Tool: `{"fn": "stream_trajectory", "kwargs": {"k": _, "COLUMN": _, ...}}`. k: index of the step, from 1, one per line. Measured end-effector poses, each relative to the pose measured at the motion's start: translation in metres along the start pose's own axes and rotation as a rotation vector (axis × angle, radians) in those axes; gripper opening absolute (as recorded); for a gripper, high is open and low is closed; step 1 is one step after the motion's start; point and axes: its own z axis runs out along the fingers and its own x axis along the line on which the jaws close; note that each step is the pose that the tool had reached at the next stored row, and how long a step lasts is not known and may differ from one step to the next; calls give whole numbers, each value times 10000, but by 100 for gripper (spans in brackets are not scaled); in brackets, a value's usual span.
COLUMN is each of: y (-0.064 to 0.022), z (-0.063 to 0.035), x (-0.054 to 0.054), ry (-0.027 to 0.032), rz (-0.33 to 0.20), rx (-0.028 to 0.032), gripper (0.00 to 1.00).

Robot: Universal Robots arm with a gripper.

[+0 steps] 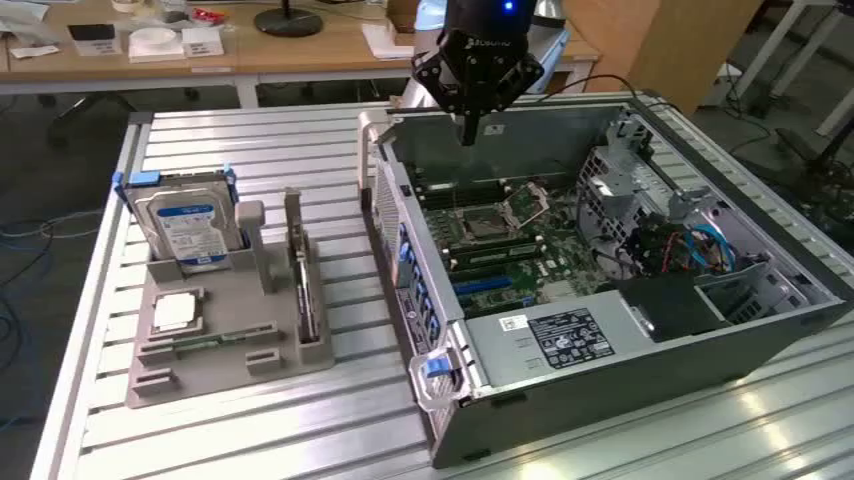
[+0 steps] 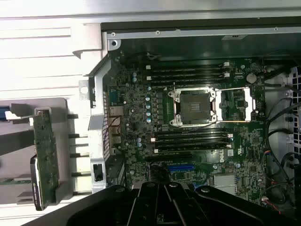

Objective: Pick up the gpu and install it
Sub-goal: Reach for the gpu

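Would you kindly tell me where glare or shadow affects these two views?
Exterior view: glare streaks the table nearest the camera, while the motherboard inside the case lies in shadow. Wrist view: the table beside the case is washed out white; the hand is a dark silhouette.

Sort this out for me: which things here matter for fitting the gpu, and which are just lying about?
Job: gpu, on edge in the holder; shut gripper, empty, over the case; motherboard inside it.
Lying about: hard drive and cpu, both in the holder; desk clutter behind.
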Motion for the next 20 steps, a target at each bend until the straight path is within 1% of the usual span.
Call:
{"fn": "stream_trajectory", "kwargs": {"k": 10, "y": -2, "z": -1, "x": 33, "ry": 0, "rz": 1, "rx": 0, "gripper": 11}}
{"fn": "stream_trajectory", "kwargs": {"k": 20, "y": -10, "z": -4, "x": 127, "ry": 0, "rz": 0, "rx": 0, "gripper": 11}}
